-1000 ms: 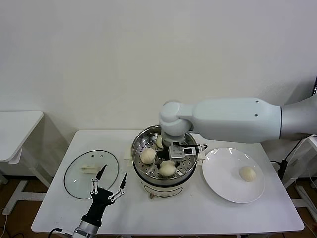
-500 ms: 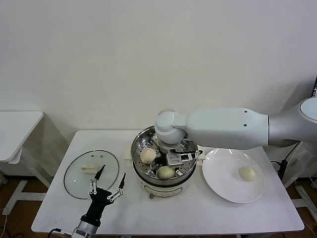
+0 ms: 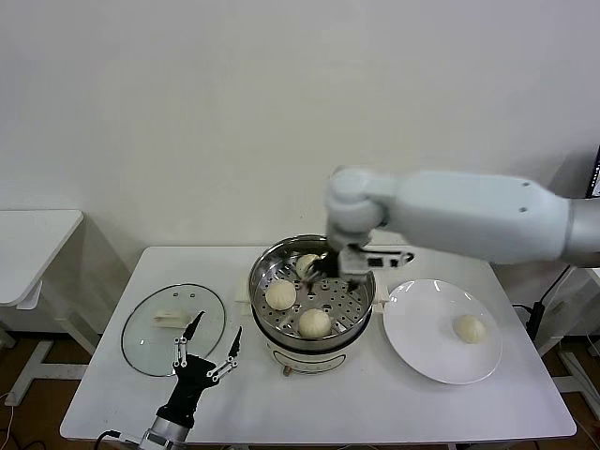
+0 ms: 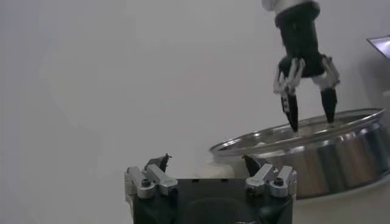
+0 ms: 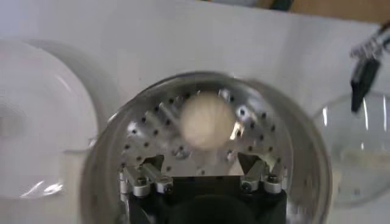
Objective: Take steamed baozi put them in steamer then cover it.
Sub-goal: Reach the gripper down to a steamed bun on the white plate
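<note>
The steamer (image 3: 262, 323) stands mid-table with three steamed baozi on its perforated tray: one on the left (image 3: 280, 294), one at the front (image 3: 314, 322) and one at the back (image 3: 307, 264). A fourth baozi (image 3: 469, 328) lies on the white plate (image 3: 422, 347). My right gripper (image 3: 339, 274) hovers open and empty over the back of the pot. In the right wrist view one baozi (image 5: 207, 120) lies on the tray beyond the gripper (image 5: 201, 164). The cover (image 3: 141, 342) lies flat on the table to the left. My left gripper (image 3: 206, 352) hangs open just in front of it.
The left wrist view shows my left gripper (image 4: 204, 167) facing the steamer's rim (image 4: 317, 152), with the right gripper (image 4: 308, 91) hanging above it. A small white side table (image 3: 33, 244) stands off to the far left. A white wall rises behind the table.
My right gripper has opened and lifted out of the steamer toward its back rim, leaving the front baozi on the tray. The left arm has stayed still.
</note>
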Controlling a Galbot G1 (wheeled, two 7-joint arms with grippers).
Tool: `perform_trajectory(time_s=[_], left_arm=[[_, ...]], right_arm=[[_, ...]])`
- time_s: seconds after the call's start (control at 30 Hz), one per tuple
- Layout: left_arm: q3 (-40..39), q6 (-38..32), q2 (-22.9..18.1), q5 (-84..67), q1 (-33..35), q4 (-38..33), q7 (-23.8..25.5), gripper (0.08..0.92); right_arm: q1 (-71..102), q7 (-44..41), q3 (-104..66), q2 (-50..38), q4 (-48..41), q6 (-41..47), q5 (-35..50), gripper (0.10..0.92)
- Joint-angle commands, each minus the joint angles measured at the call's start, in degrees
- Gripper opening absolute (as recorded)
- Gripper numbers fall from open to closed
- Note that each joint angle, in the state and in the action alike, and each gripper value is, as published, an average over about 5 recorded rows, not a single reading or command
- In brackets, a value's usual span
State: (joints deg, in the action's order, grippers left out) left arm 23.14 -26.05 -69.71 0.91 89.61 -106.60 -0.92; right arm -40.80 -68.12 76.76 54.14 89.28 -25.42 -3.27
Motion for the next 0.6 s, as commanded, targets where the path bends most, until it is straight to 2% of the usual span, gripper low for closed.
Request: perform_trajectory(time_s=[0.03, 0.27, 0.6], left_arm=[[-0.2, 0.3, 0.0, 0.4, 0.0, -0.3, 0.0, 0.823], [-0.3, 0.5, -0.1, 0.5, -0.1, -0.5, 0.0, 0.823], [-0.5, 0.7, -0.2, 0.7, -0.1, -0.5, -0.1, 0.823]], right_arm=[[-3.8, -4.4, 1.7, -17.2, -10.0, 15.1, 15.0, 0.823], [0.5, -4.2, 3.5, -22.4, -22.2, 20.4, 16.4, 0.823], [15.9, 2.6, 0.6, -26.1, -27.9, 21.8, 14.2, 0.823]])
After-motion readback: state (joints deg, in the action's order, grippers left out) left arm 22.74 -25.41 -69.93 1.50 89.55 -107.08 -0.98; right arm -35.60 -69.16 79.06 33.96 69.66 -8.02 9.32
